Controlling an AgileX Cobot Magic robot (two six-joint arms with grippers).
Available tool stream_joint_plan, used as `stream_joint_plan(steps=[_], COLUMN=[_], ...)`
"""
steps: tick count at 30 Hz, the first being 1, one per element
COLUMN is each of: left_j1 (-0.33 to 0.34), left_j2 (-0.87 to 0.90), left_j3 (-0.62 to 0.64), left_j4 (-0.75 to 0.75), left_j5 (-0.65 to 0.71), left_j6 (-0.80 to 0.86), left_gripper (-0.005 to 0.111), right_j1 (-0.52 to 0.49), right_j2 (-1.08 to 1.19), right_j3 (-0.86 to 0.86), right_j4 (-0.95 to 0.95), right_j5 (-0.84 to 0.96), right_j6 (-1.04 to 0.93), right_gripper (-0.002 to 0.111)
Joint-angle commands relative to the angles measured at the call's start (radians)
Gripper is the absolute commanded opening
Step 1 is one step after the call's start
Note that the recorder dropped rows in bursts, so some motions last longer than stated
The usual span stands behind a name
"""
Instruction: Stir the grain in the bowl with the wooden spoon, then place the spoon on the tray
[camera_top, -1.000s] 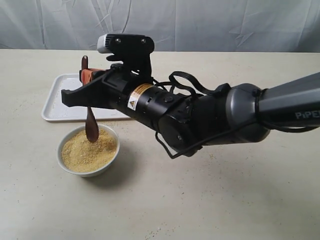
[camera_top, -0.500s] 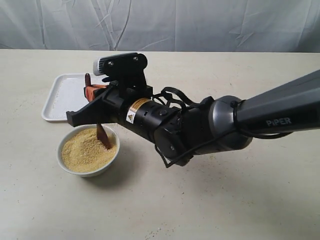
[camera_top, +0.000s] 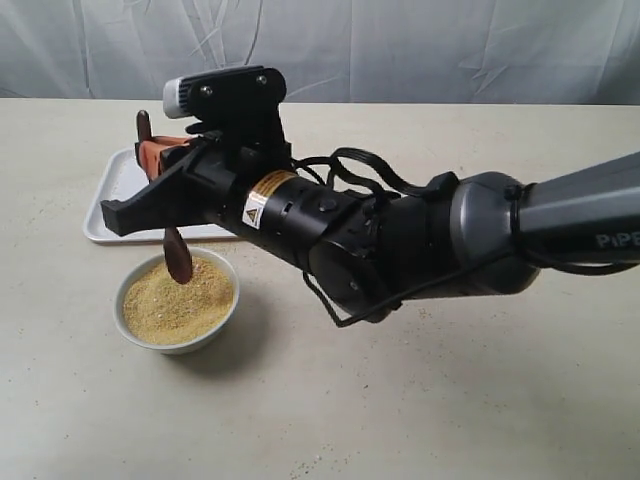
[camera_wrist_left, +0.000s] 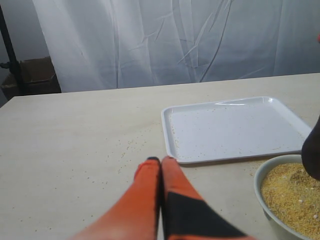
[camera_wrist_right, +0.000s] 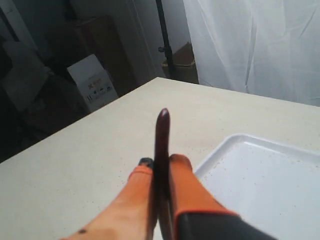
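Note:
The wooden spoon (camera_top: 179, 258) hangs nearly upright, its handle clamped in my right gripper (camera_top: 150, 185), which reaches across to the left. Its oval end hangs above the grain (camera_top: 170, 305), at the back of the white bowl (camera_top: 224, 312). The white tray (camera_top: 110, 215) lies just behind the bowl. In the right wrist view the spoon handle (camera_wrist_right: 162, 135) rises between the shut orange fingers (camera_wrist_right: 137, 192) of the right gripper (camera_wrist_right: 161, 162), beside the tray (camera_wrist_right: 260, 180). My left gripper (camera_wrist_left: 161, 160) is shut and holds nothing, well above the table near the tray (camera_wrist_left: 235, 127) and bowl (camera_wrist_left: 262, 175).
Stray grains speckle the table (camera_top: 420, 400) around the bowl and tray. A white curtain (camera_top: 400, 45) hangs behind the table. Boxes and a dark stand (camera_wrist_right: 165, 40) are off the table's far side.
The spoon swept through the grain toward the bowl's right side, then lifted and swung back left. The right gripper rose with it. The grain mound looks flatter.

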Motion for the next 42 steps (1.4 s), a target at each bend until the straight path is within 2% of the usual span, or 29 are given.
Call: stream_joint_plan(steps=[1,4,7,10,16,20,26,34,42], left_j1=[-0.006,-0.006,-0.006,-0.006,-0.006,-0.006,-0.006,-0.006,-0.006], left_j2=[-0.005,-0.005,-0.005,-0.005,-0.005,-0.005,-0.005,-0.005,-0.005], left_j3=[0.005,0.005,0.005,0.005,0.005,0.005,0.005,0.005,0.005], left_j4=[0.000,0.000,0.000,0.000,0.000,0.000,0.000,0.000,0.000], left_j5=[0.001,0.001,0.001,0.001,0.001,0.001,0.001,0.001,0.001], left_j6=[-0.001,-0.001,-0.001,-0.001,-0.001,-0.001,-0.001,-0.001,-0.001], left_gripper=[0.000,0.000,0.000,0.000,0.000,0.000,0.000,0.000,0.000], right_j1=[-0.003,-0.034,-0.081,-0.134,-0.166,-0.131,-0.103,-0.097,-0.094], right_j2=[-0.023,-0.027,-0.008,0.026,0.174,0.309,0.484,0.615,0.622], right_j3=[-0.056,-0.214,-0.423,-0.603,-0.866,-0.925,-1.008,-1.110,-1.136], right_j4=[-0.009,-0.009,-0.039,-0.077,-0.144,-0.225,-0.502,-0.611,-0.619], right_j5=[0.198,0.580,0.876,1.044,1.221,1.201,1.086,1.082,1.072], right_j6=[-0.108,-0.201,-0.217,-0.217,-0.253,-0.399,-0.400,-0.397,-0.347], right_gripper=[-0.001,-0.001,-0.001,-0.001,-0.001,-0.001,-0.001,-0.001,-0.001])
